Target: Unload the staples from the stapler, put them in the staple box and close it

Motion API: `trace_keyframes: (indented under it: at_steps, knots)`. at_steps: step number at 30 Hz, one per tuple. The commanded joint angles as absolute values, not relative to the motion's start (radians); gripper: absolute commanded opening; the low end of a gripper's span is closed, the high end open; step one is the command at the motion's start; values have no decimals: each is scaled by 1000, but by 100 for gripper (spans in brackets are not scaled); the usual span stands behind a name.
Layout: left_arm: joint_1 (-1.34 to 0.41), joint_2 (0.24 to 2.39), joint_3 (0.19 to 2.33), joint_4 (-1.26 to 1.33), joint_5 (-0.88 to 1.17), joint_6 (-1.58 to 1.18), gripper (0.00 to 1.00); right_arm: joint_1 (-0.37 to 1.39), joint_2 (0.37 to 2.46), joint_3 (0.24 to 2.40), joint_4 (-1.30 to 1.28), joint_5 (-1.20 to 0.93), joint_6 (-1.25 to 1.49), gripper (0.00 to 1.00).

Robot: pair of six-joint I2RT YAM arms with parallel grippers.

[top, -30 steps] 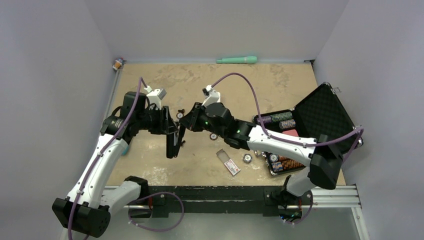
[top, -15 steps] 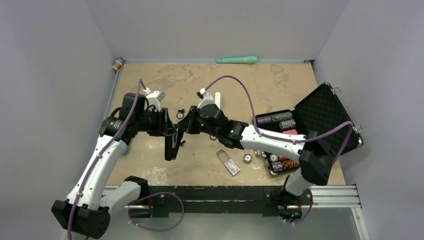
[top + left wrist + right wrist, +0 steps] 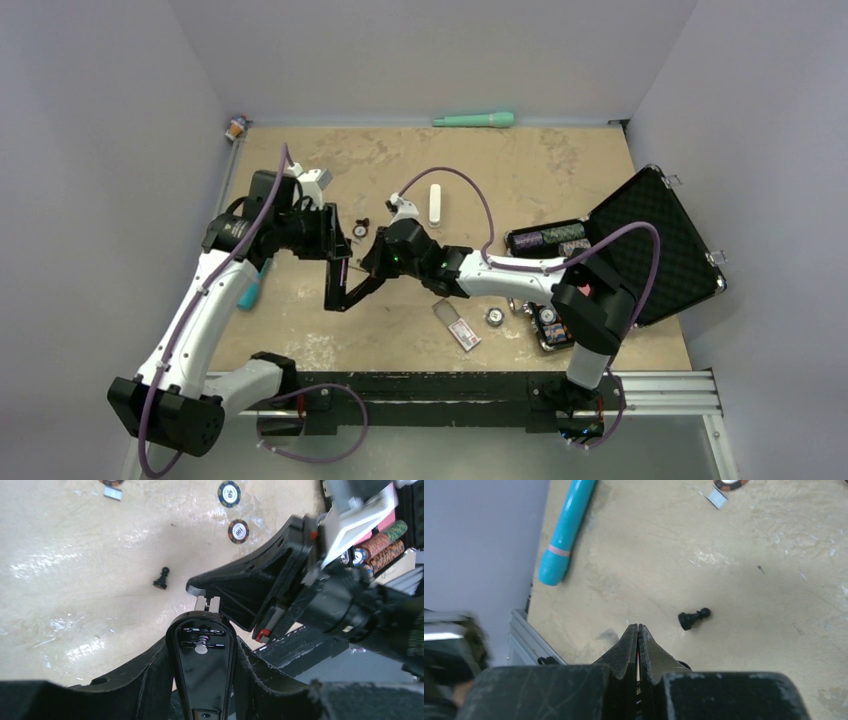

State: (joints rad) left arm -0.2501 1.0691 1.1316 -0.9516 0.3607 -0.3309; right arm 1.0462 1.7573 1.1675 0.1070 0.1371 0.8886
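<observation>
Apparently "50" on poker chip (image 3: 229, 493); left pincer (image 3: 201, 647) grips stapler (image 3: 202, 680).

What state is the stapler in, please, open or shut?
Open: the stapler forms a wide V, its two arms spread apart at the hinge.

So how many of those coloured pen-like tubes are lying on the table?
2. A green tube lies along the far edge of the table, by the back wall. A teal tube lies near the table's left edge. More could be hidden from view.
</observation>
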Motion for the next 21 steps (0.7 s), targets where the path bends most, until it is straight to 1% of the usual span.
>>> trace_keyframes:
  at_steps: [1, 6, 11, 15, 21]
  knots:
    - [-251, 1088, 1295, -855, 331, -360, 0, 1052, 1763, 1095, 102, 105, 886, 1]
    - [-247, 1181, 1404, -883, 215, -342, 0, 1053, 1696, 972, 145, 98, 920, 1]
    - [-244, 1261, 1453, -886, 172, -323, 0, 1058, 1583, 880, 149, 104, 934, 1]
    - [-243, 1287, 1454, -879, 164, -314, 0, 1058, 1504, 859, 106, 128, 930, 2]
    - [-243, 1289, 1455, -878, 163, -311, 0, 1059, 1441, 857, 84, 137, 926, 3]
